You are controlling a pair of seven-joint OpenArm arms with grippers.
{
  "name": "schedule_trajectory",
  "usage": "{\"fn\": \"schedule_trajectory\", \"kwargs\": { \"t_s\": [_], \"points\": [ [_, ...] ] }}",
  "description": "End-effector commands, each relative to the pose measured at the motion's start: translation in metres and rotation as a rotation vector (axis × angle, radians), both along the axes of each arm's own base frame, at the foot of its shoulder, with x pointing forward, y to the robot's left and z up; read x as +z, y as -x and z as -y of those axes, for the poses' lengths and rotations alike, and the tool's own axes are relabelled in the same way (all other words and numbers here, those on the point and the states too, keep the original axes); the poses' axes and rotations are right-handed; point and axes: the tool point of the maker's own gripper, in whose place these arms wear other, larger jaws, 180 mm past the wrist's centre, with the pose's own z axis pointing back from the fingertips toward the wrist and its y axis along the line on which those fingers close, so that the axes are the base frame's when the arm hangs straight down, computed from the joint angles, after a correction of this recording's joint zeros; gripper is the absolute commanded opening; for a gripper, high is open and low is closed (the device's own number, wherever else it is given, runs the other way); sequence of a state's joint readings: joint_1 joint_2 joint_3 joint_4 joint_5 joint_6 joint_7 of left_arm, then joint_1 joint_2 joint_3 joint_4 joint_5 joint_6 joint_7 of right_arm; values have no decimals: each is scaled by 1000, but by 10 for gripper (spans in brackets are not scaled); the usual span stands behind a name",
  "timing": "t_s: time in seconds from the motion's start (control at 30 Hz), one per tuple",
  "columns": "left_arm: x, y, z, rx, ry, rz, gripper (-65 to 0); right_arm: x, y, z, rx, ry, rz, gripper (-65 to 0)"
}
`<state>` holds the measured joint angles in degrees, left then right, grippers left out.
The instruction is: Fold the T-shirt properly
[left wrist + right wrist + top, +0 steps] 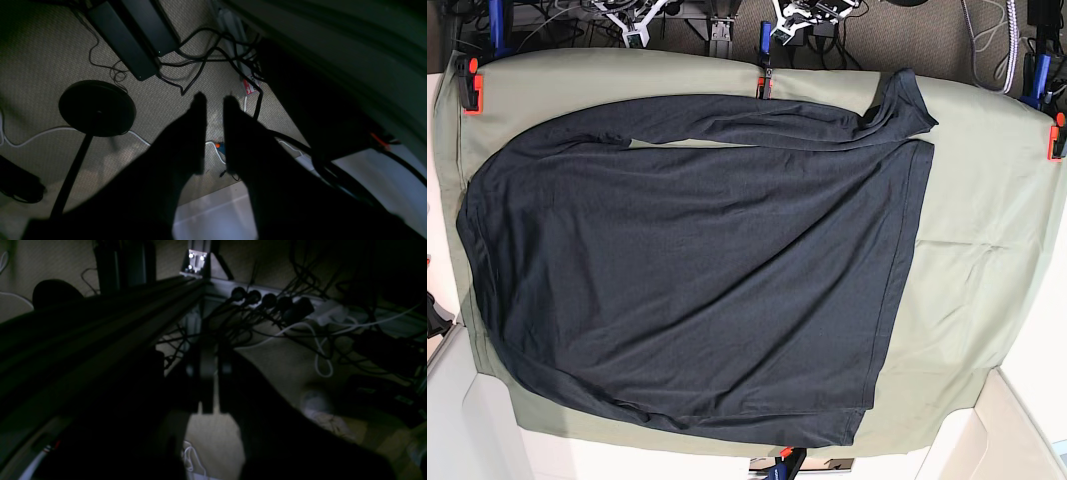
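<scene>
T-shirt (697, 270): dark navy-black, long-sleeved, spread nearly flat across the table in the base view; it covers most of the cloth from the left edge to right of centre.
Sleeve (727, 122): lies as a long band along the top of the shirt body, its end bunched near the top right.
Hem (895, 280): a stitched straight edge runs down the shirt's right side, slanting toward the bottom.
Table cover (972, 250): olive-green cloth, bare on the right; a thin strip shows along the top and bottom.
Clamps (471, 82): orange-and-black clips hold the cover at the table's edges.
Left tool (214, 101): seen as a dark silhouette over the carpeted floor, off the table; the two fingertips stand slightly apart with a narrow gap, nothing between them.
Right tool (212, 373): also dark, hanging beside the table frame above the floor; the fingers sit together, holding nothing.
Floor items: a round black stand base (97, 108), black cables (200, 60), and a power strip (277, 303) with plugs.
</scene>
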<state>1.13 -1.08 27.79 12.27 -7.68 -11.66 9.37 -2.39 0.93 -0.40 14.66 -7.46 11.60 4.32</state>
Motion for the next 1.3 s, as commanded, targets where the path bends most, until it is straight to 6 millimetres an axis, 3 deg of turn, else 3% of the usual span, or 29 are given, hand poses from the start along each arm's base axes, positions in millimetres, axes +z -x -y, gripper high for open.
{"fn": "schedule_trajectory", "kwargs": {
  "t_s": [0.0,0.67,0.97,1.27],
  "points": [
    [1,-1,4,-2,15,5,-525,1,-3,-2,1,-12,18,-633],
    [2,25,12,2,37,-15,-525,1,-1,-2,1,-11,14,-633],
    [9,65,21,-125,66,-8,-525,5,21,2,5,-6,23,-633],
    [30,75,17,-63,98,63,-524,29,38,10,44,-53,105,-633]
  ]
}}
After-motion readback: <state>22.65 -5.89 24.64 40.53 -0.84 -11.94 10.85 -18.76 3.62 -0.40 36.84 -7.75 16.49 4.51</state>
